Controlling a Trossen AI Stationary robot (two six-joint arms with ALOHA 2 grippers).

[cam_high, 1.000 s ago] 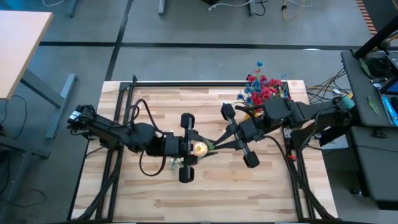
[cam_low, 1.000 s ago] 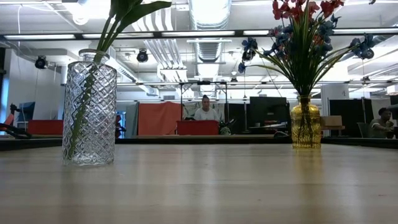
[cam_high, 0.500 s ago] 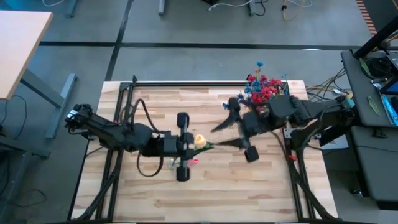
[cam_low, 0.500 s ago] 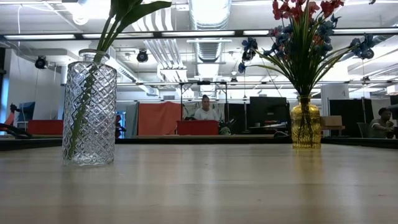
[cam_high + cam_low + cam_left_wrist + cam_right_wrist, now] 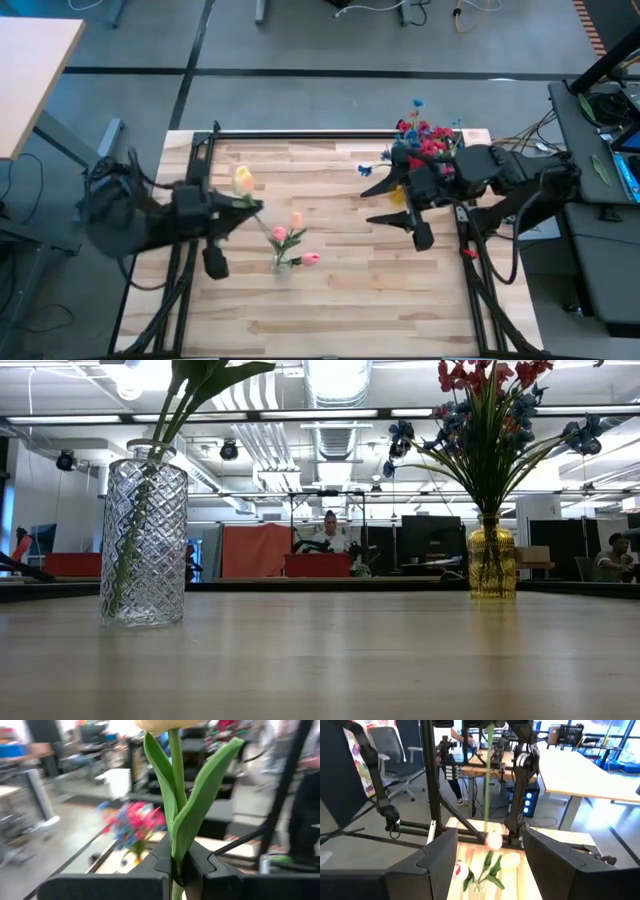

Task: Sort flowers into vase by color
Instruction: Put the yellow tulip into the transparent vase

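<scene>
held flower: cream tulip bud on a thin green stem with two long leaves; sits toward 10 o'clock of the table centre in the high view, bud raised off the table, stem running back into the left gripper.
left gripper: fingers pinched tight on the tulip stem, leaves fanning up out of the jaws; over the table's 9 o'clock side.
clear vase: diamond-cut glass, upright; in the high view just at 7 o'clock of table centre, apart from the left gripper.
flowers in clear vase: pink and peach tulip buds with green leaves, one pink bud leaning out toward 4 o'clock.
yellow vase: amber glass, upright, at the table's 1 o'clock corner.
red and blue bunch: red clusters and blue clusters mixed on green stems, standing in the yellow vase.
right gripper: jaws spread wide, holding nothing, at 2 o'clock of table centre, just beside the yellow vase.
table: light wood planks.
background: a person seated well behind the table in the low view.
</scene>
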